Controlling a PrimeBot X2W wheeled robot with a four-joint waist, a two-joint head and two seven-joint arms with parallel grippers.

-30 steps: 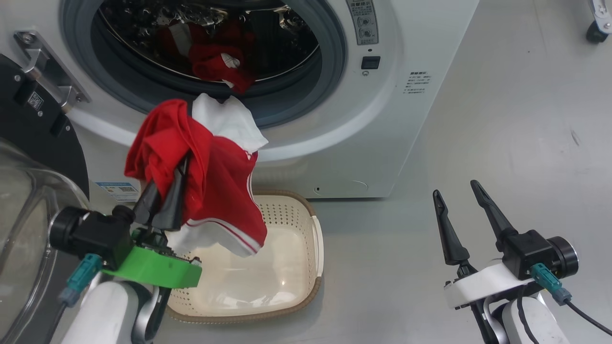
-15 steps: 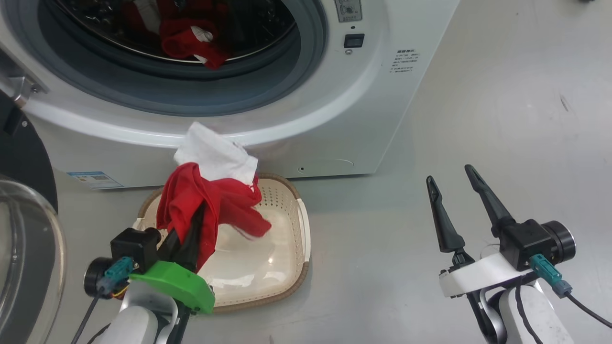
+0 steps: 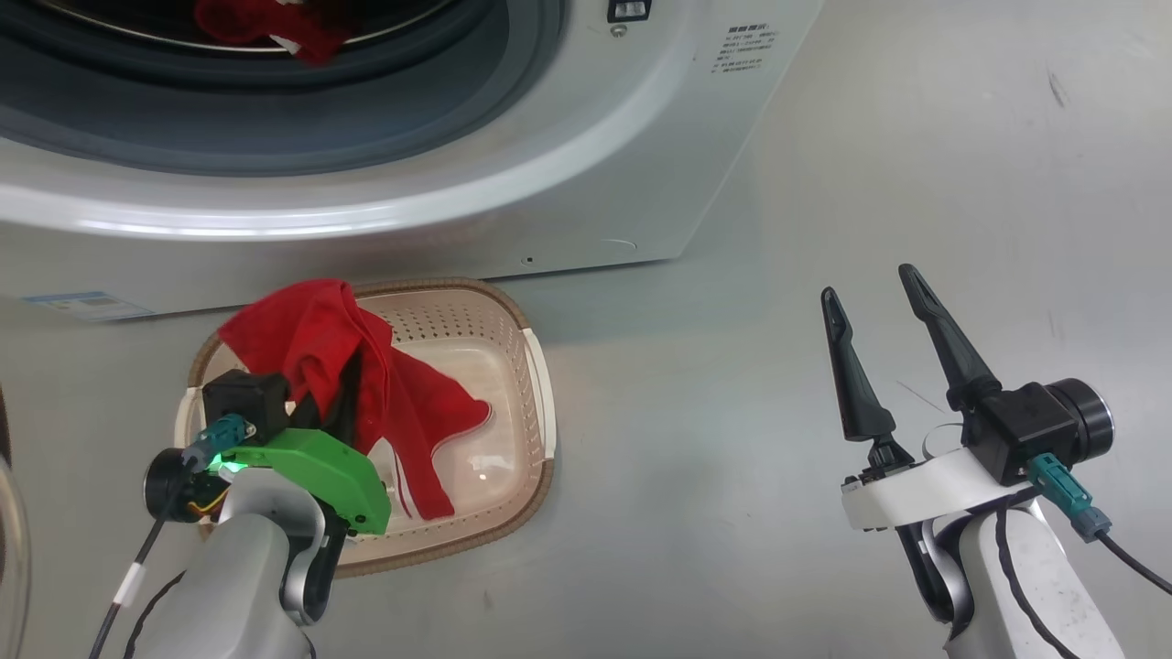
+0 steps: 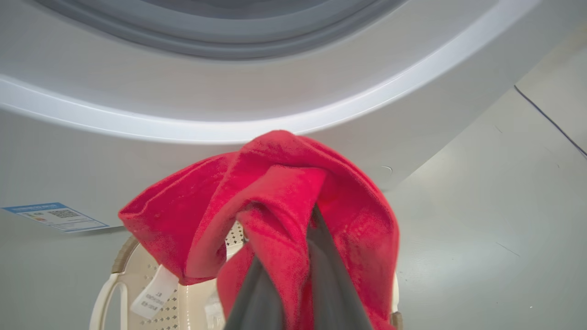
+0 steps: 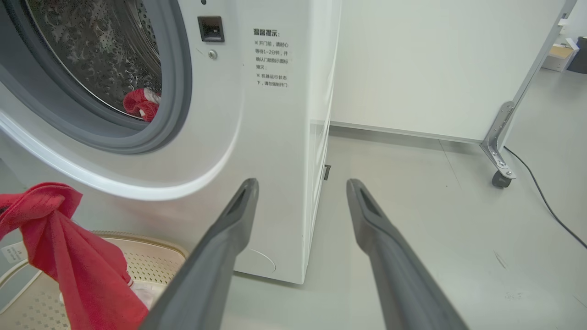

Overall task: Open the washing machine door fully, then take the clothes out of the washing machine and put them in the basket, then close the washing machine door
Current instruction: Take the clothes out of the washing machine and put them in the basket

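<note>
Over the basket (image 3: 540,403), the left tool (image 3: 341,389) is clamped shut on the clothes (image 3: 311,339), a red garment bunched over its fingertips. Just ahead of the tool stands the washing machine (image 3: 549,183), and up inside its drum lies another red piece (image 3: 265,18). The right tool (image 3: 867,282) hangs well off to the right over bare floor, fingers spread wide and empty.

The step in hand looks like the drop. To do it well, I would bring the left tool a little nearer the basket's middle, since one fold on its left side seems to hang across the rim. Then lower it, part the fingers fully and draw back along their own line. The cloth wraps both fingers and may cling.

The garment's long axis runs from the bunched top at the fingertips downward and to the tool's right. Its free end points into the basket; whether it touches the bottom I cannot tell.
</note>
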